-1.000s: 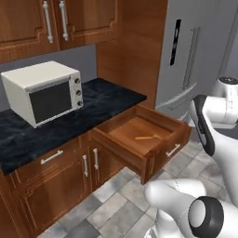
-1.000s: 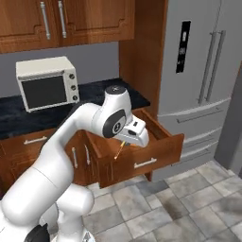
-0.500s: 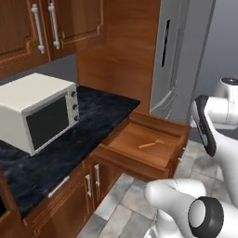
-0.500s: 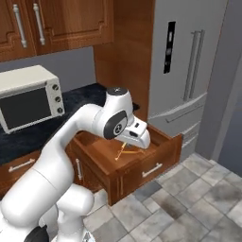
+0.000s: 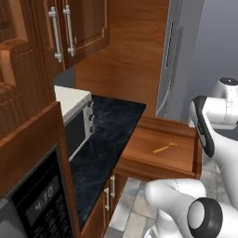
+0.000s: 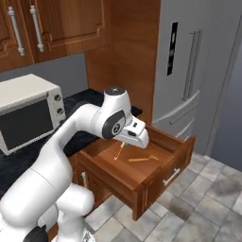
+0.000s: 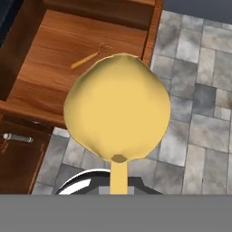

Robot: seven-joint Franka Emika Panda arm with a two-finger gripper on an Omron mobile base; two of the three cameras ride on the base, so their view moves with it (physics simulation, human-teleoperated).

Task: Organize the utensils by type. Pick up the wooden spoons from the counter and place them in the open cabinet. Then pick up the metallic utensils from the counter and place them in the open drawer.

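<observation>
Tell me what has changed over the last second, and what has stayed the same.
The base has driven, so the whole scene has shifted in both base views: the toaster oven now sits much closer on the left. The gripper remains shut on the wooden spoon, held above the open drawer. The small utensil still lies on the drawer floor; nothing was taken or released.

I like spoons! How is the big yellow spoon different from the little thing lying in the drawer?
The wooden spoon is held in the shut gripper; the small utensil lies loose on the floor of the open drawer. The spoon has a broad round bowl; the utensil is thin, with a forked end. Both look yellowish.
</observation>
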